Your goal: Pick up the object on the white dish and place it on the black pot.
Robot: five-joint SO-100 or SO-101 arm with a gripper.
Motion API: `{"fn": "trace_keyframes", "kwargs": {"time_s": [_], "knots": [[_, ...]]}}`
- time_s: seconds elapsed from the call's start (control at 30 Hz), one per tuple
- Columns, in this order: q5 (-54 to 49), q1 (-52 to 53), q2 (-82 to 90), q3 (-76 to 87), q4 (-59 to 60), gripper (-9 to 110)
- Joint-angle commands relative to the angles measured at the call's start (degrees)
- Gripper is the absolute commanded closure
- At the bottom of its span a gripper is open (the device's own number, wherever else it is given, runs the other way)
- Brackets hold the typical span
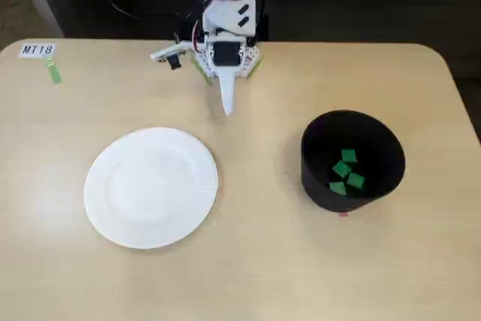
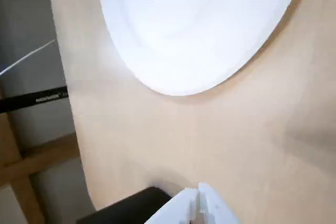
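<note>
The white paper plate (image 1: 152, 187) lies on the table at the left and holds nothing; it fills the top of the wrist view (image 2: 194, 24). The black pot (image 1: 352, 160) stands at the right with four small green cubes (image 1: 346, 171) inside it. My gripper (image 1: 228, 103) is at the back centre, folded near the arm's base, pointing down at the table, with its jaws together and nothing in them. Its white fingertips (image 2: 198, 205) show at the bottom of the wrist view, and a dark edge of the pot (image 2: 131, 208) shows beside them.
A white label reading MT18 (image 1: 37, 49) with a green tape strip (image 1: 54, 73) sits at the table's back left corner. The table's edge and a wooden frame (image 2: 37, 161) show at the left of the wrist view.
</note>
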Motion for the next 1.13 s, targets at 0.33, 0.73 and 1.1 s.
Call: {"fn": "trace_keyframes", "kwargs": {"time_s": [0.33, 0.73, 1.1], "knots": [[-0.70, -1.05, 6.42, 7.73, -3.08, 101], [-0.79, -1.14, 6.42, 8.79, -3.34, 101], [-0.79, -1.14, 6.42, 8.79, -3.34, 101]]}}
